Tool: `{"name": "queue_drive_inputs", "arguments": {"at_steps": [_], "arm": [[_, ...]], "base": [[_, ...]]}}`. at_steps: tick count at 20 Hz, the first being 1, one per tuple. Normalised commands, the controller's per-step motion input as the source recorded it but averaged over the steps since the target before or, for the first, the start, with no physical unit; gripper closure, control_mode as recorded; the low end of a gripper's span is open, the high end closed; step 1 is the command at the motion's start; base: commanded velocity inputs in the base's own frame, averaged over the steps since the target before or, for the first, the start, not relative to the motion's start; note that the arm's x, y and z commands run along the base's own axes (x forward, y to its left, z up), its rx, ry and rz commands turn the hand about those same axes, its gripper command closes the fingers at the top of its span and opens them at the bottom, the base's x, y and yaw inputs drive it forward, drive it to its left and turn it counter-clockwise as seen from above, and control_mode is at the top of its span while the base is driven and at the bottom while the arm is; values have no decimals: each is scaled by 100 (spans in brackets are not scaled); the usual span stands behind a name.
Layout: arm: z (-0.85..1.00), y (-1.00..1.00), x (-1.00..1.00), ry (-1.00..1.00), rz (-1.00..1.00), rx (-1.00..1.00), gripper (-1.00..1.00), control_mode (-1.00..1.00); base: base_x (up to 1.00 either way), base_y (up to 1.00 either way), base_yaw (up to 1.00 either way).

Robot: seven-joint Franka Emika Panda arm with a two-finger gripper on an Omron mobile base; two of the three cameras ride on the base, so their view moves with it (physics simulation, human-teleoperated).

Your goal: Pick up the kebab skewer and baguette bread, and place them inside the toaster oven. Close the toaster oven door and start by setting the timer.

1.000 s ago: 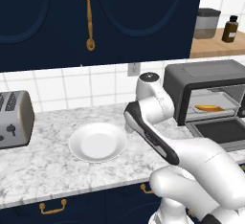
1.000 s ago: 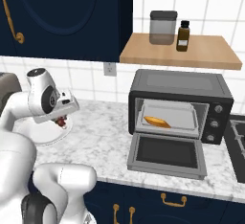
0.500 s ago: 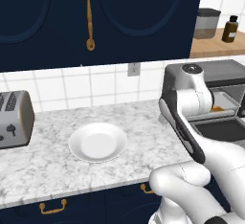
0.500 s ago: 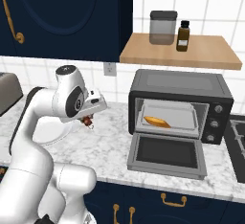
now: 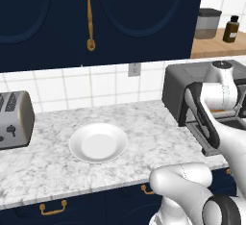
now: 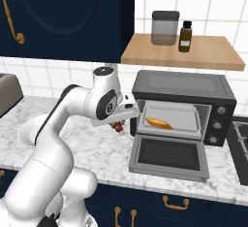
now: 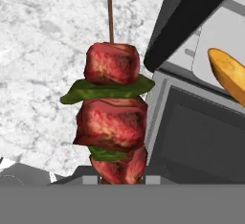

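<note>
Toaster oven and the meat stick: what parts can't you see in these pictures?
- Toaster oven: in the left base view the white arm covers most of its front and the open door.
- Baguette bread: cut off by the right edge in the hand view.
- Kebab skewer: its lower end is lost at the bottom of the hand view.
- Gripper: its fingertips are too small to make out in the right base view.

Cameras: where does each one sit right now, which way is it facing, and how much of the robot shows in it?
Left base view: behind the arm's left, looking forward and down at the white plate; arm at lower right.
Right base view: behind its right, facing the open toaster oven; arm at left, claw shut on the kebab skewer.
Hand view: on the hand, looking along the skewer toward the counter.
Right base and hand views share the baguette bread in the oven.
</note>
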Motion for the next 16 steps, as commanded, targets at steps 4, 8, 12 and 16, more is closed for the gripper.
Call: {"name": "queue_drive_inputs", "arguments": {"at_steps": [4, 8, 12, 16], "arm": [[0, -100, 3, 0, -3, 0, 100, -100], [0, -100, 6, 2, -5, 0, 100, -100], [0, -100, 1, 0, -4, 0, 100, -100], [0, -88, 7, 4, -4, 0, 100, -100]], "base": [[0, 0, 0], [0, 0, 0], [0, 0, 0], [0, 0, 0]]}}
